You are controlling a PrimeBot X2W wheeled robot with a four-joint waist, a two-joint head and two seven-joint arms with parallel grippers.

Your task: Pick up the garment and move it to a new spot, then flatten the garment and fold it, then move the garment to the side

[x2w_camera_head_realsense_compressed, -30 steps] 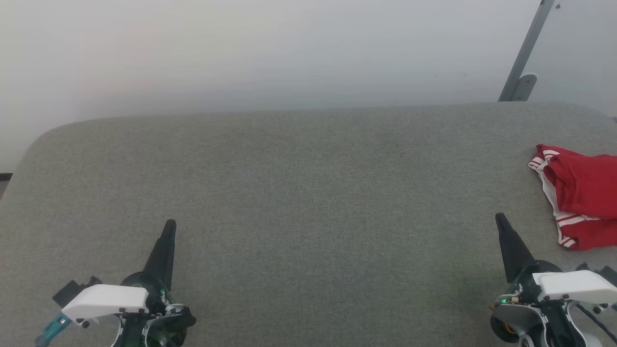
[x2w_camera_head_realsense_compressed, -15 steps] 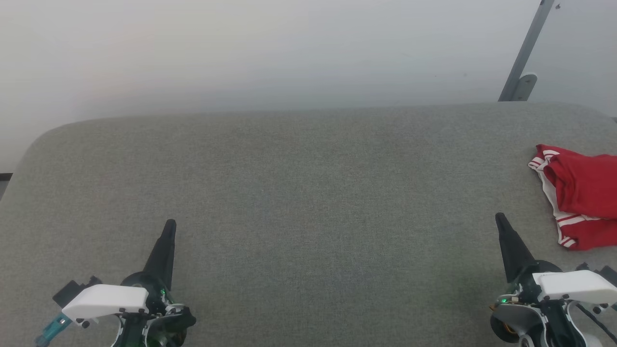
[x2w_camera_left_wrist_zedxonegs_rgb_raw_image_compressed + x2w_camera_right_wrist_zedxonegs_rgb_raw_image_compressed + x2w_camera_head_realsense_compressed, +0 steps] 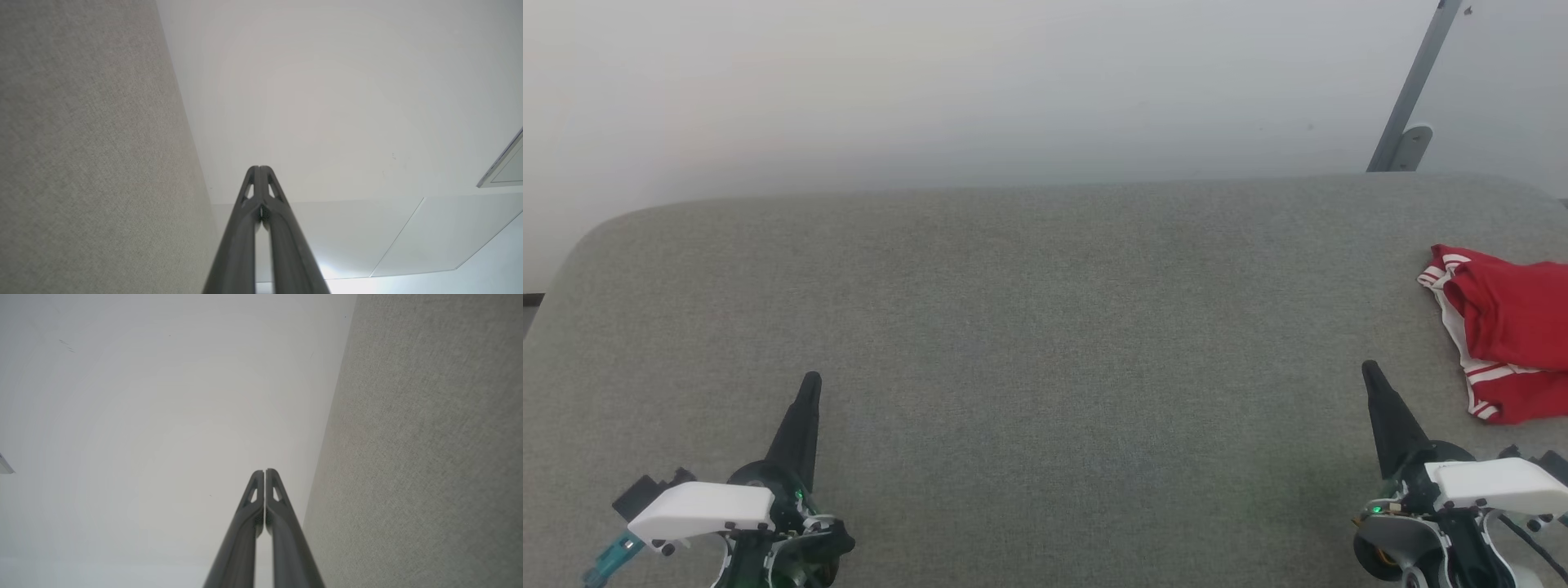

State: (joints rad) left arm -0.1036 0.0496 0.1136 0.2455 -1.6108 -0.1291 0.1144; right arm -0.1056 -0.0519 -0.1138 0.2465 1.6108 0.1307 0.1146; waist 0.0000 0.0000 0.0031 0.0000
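The garment [image 3: 1507, 327], red with white trim and red-and-white stripes, lies folded at the right edge of the grey fabric table [image 3: 1045, 327]; part of it runs out of the head view, and its lettering is hidden. My right gripper [image 3: 1369, 369] stands shut at the lower right, a little left of and nearer than the garment, not touching it. My left gripper [image 3: 811, 380] is shut at the lower left, far from the garment. In the wrist views both the left gripper [image 3: 259, 168] and the right gripper [image 3: 264, 471] have their fingers pressed together, holding nothing.
A grey metal post with a bracket [image 3: 1409, 98] rises beyond the table's far right corner, against a pale wall [image 3: 931, 90]. The table's far edge is rounded at the left corner [image 3: 596, 233].
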